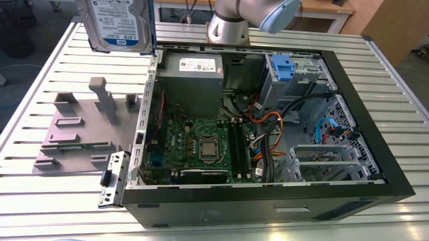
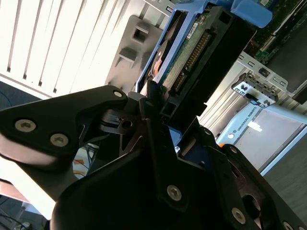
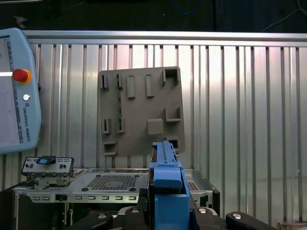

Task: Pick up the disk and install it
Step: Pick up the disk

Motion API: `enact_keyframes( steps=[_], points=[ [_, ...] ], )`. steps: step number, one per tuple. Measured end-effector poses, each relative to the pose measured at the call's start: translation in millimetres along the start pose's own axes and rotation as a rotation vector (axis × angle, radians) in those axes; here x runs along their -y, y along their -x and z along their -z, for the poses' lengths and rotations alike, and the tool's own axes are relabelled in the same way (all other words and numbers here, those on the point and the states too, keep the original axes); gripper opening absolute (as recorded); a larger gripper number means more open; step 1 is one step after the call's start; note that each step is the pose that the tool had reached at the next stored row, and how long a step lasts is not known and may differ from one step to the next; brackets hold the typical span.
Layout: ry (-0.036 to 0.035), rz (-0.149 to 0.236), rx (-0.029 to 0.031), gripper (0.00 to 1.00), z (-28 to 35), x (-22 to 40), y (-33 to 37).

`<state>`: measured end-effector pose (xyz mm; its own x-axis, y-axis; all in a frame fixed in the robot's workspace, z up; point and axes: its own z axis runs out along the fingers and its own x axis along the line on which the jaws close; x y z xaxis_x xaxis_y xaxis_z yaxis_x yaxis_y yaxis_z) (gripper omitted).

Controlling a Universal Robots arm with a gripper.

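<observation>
hand (image 2: 160, 103): clamped on disk's end | disk (image 1: 115, 24): upright, aloft, near open computer case (image 1: 268, 125)

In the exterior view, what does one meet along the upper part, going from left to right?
the disk → the grey power supply → the blue bracket inside the computer case

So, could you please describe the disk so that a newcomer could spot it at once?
Find the open black computer case on the slatted metal table. Above its far corner at the exterior view's left, the robot's black hand holds a flat silver hard drive in the air. Its white-and-blue label and blue plastic frame set it apart from the grey moulded plate below.
</observation>
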<state>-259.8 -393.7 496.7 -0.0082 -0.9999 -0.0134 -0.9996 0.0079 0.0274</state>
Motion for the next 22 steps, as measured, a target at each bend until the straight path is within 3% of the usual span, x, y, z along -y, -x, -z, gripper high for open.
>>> enact_keyframes(
  steps=[11, 15, 16, 22],
  points=[
    [-0.0014, 0.000, -0.0003, 0.36, 0.0, 2.6, 0.0],
    [-0.0013, 0.000, -0.0003, 0.36, 0.1, 7.4, 0.1],
    [-0.0011, 0.000, -0.0005, 0.36, 0.1, 12.4, 0.1],
    [-0.0011, 0.000, -0.0011, 0.36, 0.2, 17.9, 0.1]
  ],
)
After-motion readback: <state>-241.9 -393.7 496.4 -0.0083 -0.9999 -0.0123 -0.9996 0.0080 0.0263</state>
